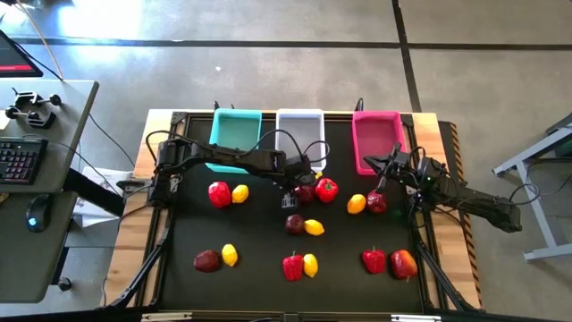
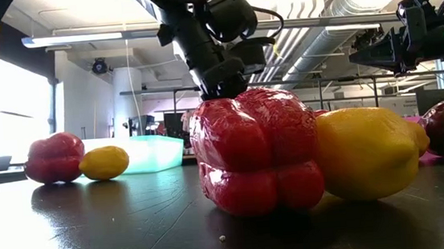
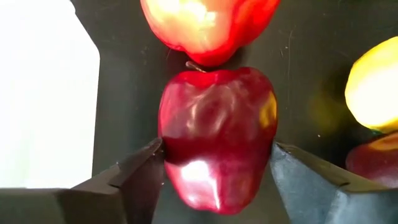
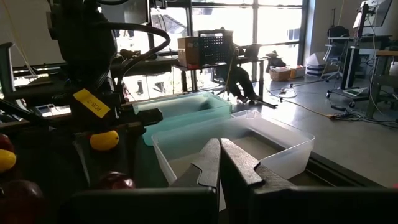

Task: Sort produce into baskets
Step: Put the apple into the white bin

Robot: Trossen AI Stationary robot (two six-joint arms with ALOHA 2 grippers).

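- Desk left of the table, with a keyboard and a mouse on it.
- Three baskets in a row at the far edge of the black mat: teal, white, pink. No produce shows in any of them.
- Fourteen pieces of produce lie on the mat:
  - five bright red pieces, the leftmost just beside a lemon;
  - five lemons;
  - four dark red fruits, the leftmost near the front.
- Most lie in pairs, a lemon touching or just beside a red piece.
- Left gripper is down at mid-mat in front of the white basket, its fingers spread to either side of one dark fruit. The tips sit at its flanks; whether they press it cannot be told.
- That fruit rests on the mat, touching a pepper on its right.
- Right gripper hangs by the pink basket's near corner, fingers pressed together with nothing between them; a lemon and a dark fruit lie just in front of it.
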